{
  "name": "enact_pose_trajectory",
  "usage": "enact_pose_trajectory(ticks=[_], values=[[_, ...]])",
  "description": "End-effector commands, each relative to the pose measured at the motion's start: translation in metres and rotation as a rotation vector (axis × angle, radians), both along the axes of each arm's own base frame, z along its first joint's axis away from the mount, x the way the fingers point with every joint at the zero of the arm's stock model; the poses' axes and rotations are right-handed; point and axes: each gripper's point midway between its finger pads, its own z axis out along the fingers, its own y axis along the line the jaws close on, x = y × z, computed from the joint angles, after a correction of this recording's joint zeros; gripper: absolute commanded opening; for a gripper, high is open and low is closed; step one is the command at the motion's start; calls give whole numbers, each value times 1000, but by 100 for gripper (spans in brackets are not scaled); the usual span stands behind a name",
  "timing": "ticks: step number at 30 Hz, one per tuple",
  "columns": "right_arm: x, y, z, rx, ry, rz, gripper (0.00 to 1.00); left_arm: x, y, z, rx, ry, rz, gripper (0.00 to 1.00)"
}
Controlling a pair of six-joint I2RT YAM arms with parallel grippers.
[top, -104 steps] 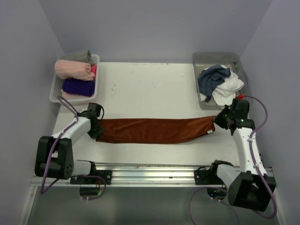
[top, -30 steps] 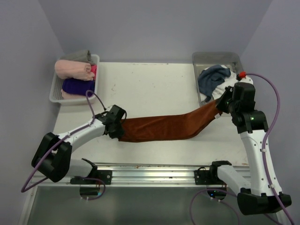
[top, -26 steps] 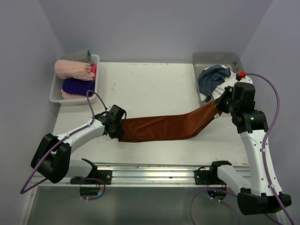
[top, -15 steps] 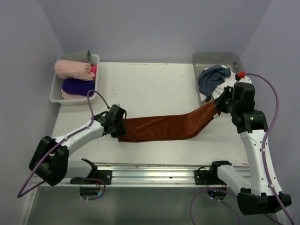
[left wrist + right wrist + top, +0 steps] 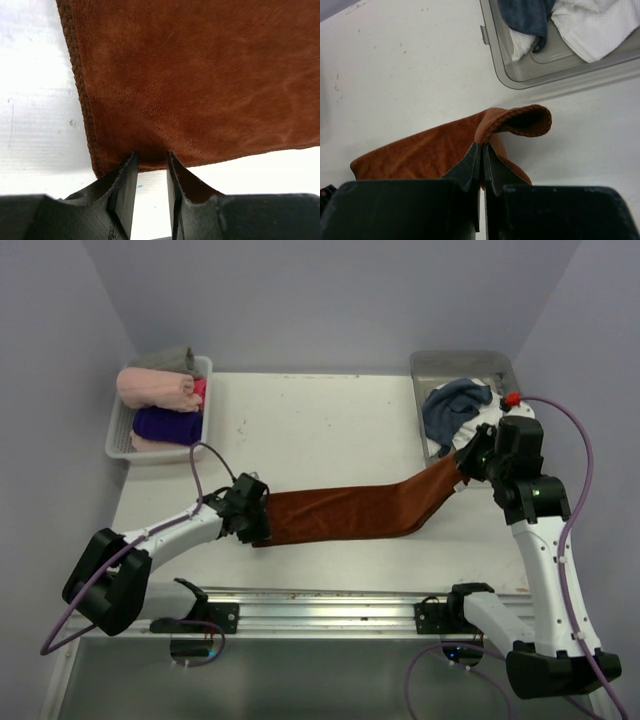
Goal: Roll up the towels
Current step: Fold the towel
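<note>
A rust-brown towel (image 5: 350, 510) stretches across the table's middle, its left part flat and its right end raised. My right gripper (image 5: 466, 462) is shut on that end's hem (image 5: 492, 127), which curls over above the fingertips (image 5: 482, 146). My left gripper (image 5: 260, 524) sits at the towel's left end. Its jaws stand a little apart, and its tips (image 5: 151, 156) touch the near edge of the towel (image 5: 190, 80), with bare table showing between them. A slate-blue towel (image 5: 450, 405) (image 5: 525, 15) and a white towel (image 5: 590, 25) lie crumpled in the grey bin.
The grey bin (image 5: 460, 357) stands at the back right, close behind my right gripper. A white basket (image 5: 118, 437) at the back left holds a pale pink roll (image 5: 155, 388) and a purple roll (image 5: 165, 424). A metal rail (image 5: 320, 605) runs along the near edge.
My left gripper's jaws have parted and it has shifted slightly right at the towel's left end. The right gripper holds the raised end as before.
</note>
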Motion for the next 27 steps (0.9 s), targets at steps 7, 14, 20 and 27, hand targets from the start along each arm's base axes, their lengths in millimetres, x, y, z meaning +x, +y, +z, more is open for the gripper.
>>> enact_pose_trajectory(ticks=[7,14,20,27], values=[[5,4,4,10,-33,26,0,-1,11,8,57,-9,14,33],[9,31,15,87,-64,155,0,22,20,46,104,-110,46,35],[12,90,20,131,-83,315,0,26,46,30,70,-54,179,33],[5,188,15,178,-68,533,0,23,59,3,66,14,253,30]])
